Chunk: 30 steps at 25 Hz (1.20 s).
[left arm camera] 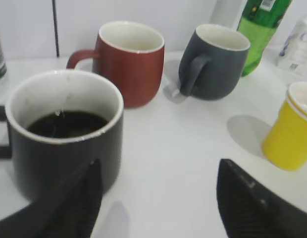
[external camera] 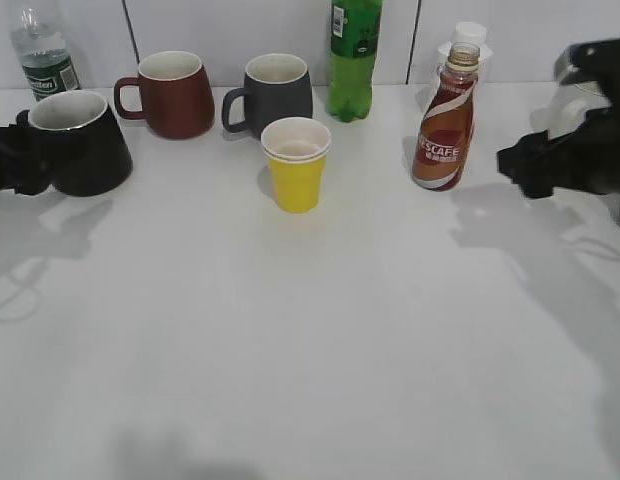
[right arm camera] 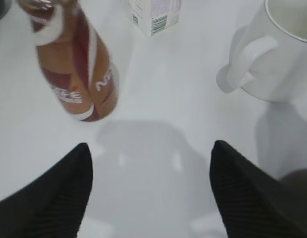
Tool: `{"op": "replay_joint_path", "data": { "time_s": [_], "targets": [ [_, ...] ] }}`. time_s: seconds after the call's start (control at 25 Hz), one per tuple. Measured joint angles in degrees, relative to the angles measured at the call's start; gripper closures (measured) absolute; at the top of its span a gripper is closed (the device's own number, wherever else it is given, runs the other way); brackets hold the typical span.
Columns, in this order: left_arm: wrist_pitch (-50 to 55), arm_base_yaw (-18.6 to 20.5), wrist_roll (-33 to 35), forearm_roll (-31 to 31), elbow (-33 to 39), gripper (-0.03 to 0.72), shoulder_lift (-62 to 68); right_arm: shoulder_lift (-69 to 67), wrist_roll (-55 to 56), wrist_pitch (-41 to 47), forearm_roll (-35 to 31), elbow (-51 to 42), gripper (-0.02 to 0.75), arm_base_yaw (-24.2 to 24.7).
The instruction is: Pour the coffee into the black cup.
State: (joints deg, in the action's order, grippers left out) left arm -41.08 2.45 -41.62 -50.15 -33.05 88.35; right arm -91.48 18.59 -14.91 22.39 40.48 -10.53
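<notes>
The coffee bottle (external camera: 445, 125) stands upright at the right of the table, uncapped; it also shows in the right wrist view (right arm camera: 76, 69). The black cup (external camera: 80, 143) stands at the far left and holds dark liquid, as the left wrist view (left arm camera: 64, 131) shows. My left gripper (left arm camera: 158, 198) is open and empty, its left finger beside the black cup's wall. In the exterior view it is a dark shape (external camera: 15, 160) at the left edge. My right gripper (right arm camera: 151, 193) is open and empty, a little to the right of the coffee bottle, and shows in the exterior view (external camera: 525, 165).
A maroon mug (external camera: 170, 93), a dark grey mug (external camera: 275, 92) and a green soda bottle (external camera: 353, 58) stand along the back. A yellow paper cup (external camera: 296, 163) stands in the middle. A water bottle (external camera: 45, 55) is back left. A white mug (right arm camera: 284, 47) and white-capped white bottle are near the right gripper.
</notes>
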Motion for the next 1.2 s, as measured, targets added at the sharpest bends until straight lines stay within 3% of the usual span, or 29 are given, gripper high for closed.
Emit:
{"op": "replay_joint_path", "data": {
  "time_s": [0.2, 0.6, 0.72, 1.04, 1.2],
  "targets": [
    [15.6, -6.6, -10.0, -0.5, 0.0, 0.141, -8.9, 7.6, 3.7, 12.3, -0.1, 1.7, 0.158, -0.9],
    [31.5, -21.1, -20.9, -0.1, 0.0, 0.141, -22.9, 15.2, 4.1, 43.2, -1.4, 10.8, 0.171, -10.3],
    [37.5, -25.6, -21.2, 2.2, 0.0, 0.146, -26.7, 19.1, 3.6, 48.6, -4.2, 12.2, 0.172, -11.3],
    [61.5, -36.6, -20.6, 16.4, 0.0, 0.166, -34.1, 34.5, -1.7, 56.3, -16.0, 12.4, 0.172, -11.4],
    [71.9, -42.0, -10.0, 26.5, -0.9, 0.185, -38.5, 42.0, -5.9, 60.9, -19.8, 12.4, 0.172, -11.4]
  ]
}}
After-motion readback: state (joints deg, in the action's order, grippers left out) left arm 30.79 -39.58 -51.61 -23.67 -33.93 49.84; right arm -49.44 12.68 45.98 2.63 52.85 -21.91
